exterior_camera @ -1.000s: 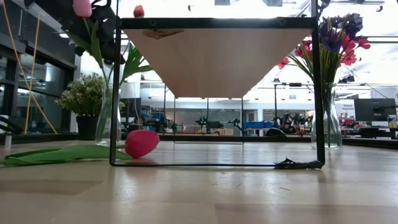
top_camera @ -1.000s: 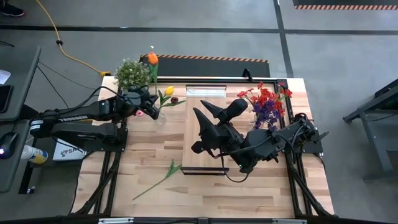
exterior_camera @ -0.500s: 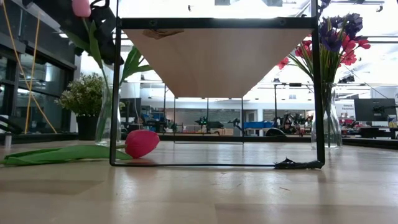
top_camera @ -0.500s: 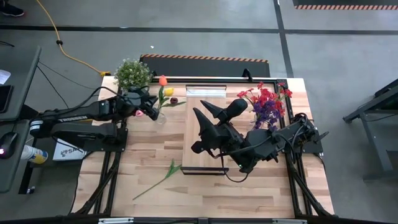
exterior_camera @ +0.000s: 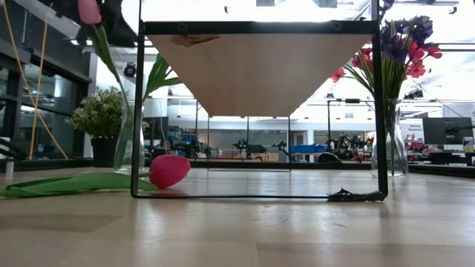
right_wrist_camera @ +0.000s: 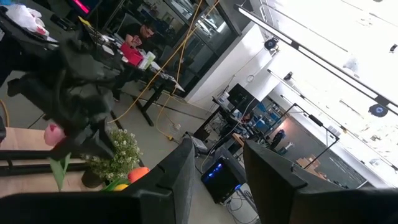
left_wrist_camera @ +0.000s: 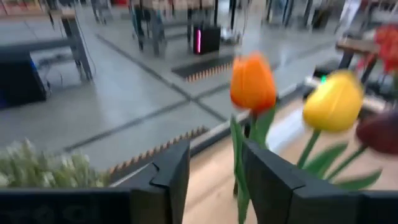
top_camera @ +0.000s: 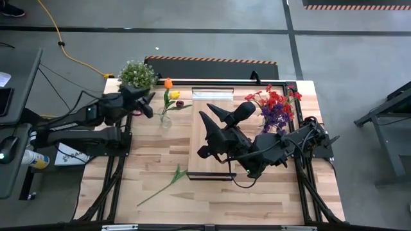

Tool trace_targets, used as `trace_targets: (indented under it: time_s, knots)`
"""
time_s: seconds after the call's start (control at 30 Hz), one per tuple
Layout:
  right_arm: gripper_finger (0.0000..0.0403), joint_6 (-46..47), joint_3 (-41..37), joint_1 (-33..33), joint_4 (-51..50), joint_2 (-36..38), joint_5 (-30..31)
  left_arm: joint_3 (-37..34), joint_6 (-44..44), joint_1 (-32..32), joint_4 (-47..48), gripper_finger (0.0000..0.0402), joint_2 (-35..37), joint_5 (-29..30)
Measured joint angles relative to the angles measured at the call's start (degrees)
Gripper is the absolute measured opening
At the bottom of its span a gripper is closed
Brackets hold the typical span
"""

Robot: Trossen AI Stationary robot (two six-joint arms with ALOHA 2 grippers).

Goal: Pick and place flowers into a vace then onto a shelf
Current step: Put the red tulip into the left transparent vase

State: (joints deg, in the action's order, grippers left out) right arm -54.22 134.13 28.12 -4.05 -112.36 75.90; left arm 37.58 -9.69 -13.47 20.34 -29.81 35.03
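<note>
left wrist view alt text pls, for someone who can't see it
An orange tulip stands just beyond the left arm's two dark fingers, whose jaws are parted with its green stem showing in the gap. A yellow tulip stands beside it and a dark maroon flower sits at the picture's edge. A pale-green bushy plant and grey floor lie behind.

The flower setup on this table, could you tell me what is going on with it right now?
The left hand is open beside the small clear vase, which holds orange, yellow and maroon flowers. The right hand hovers over the shelf holding nothing visible, near a second vase of red and purple flowers. One flower lies on the table.
</note>
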Motion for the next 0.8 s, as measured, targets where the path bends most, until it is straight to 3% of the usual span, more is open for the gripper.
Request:
trace_targets:
  time_s: [0.33,0.47,0.57,0.8]
  knots:
    - [0.0129,0.11,0.01,0.25,0.00,0.00,0.01,0.17,8.44,0.00,-16.95,0.0219,3.44,4.99]
    - [0.0129,0.04,0.00,0.44,0.00,0.00,0.11,4.46,9.64,0.00,-18.78,0.0219,3.42,4.53]
    - [0.0129,-0.06,-0.01,0.55,0.00,0.00,0.13,9.39,8.81,0.00,-16.19,0.0215,3.46,-1.96]
    - [0.0129,-0.26,-0.01,0.55,-0.02,0.00,0.19,24.20,0.79,0.00,-1.54,0.0205,2.04,-28.55]
